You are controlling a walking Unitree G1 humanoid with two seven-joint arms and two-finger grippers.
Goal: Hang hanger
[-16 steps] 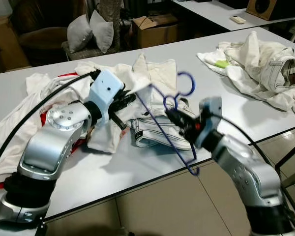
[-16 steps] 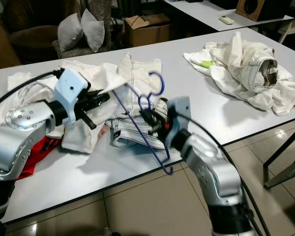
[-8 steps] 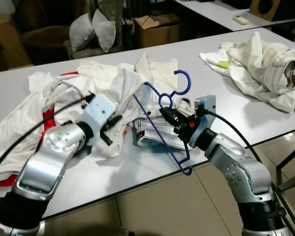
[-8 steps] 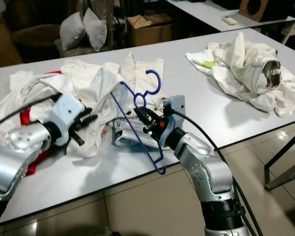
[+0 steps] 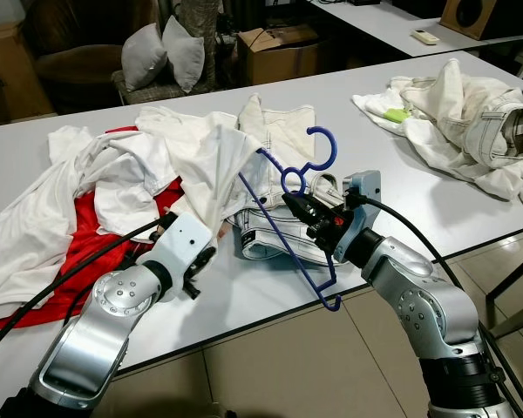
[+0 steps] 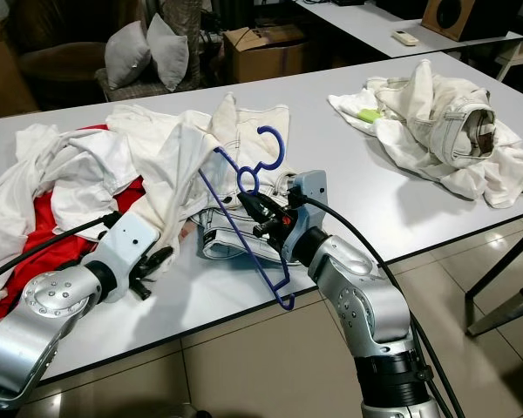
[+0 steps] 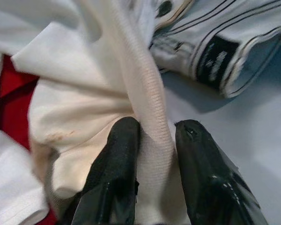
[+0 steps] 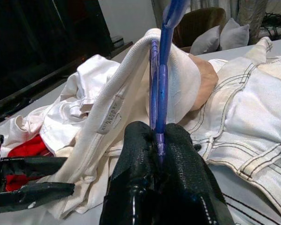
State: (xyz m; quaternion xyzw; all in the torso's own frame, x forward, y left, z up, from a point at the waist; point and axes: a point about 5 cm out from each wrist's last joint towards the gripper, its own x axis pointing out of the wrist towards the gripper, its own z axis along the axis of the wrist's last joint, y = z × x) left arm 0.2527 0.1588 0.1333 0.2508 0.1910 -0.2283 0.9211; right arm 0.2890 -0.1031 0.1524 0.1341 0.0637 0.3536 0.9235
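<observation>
A blue wire hanger (image 5: 335, 148) stands tilted over the table's middle, its lower end (image 5: 334, 303) past the front edge. My right gripper (image 5: 298, 205) is shut on it just below the hook, its fingers (image 8: 136, 154) pinching the wire (image 8: 161, 75). A white shirt (image 5: 213, 165) is draped over the hanger's far shoulder and runs down to my left gripper (image 5: 192, 277) near the front edge. In the left wrist view that gripper (image 7: 154, 136) is open around the shirt's ribbed edge (image 7: 147, 93).
Folded white jeans (image 5: 260, 242) lie under the hanger. A red garment (image 5: 87, 228) and more white clothes spread to the left. Another pale pile (image 5: 471, 122) lies at the right of the grey table (image 5: 401, 187). Behind stand a cardboard box (image 5: 275, 48) and cushions (image 5: 161, 57).
My left arm has dropped and drawn back toward the table's front edge, its fingers open around the shirt, which now stretches down from the hanger. The right gripper and hanger have hardly moved in the last half second.
</observation>
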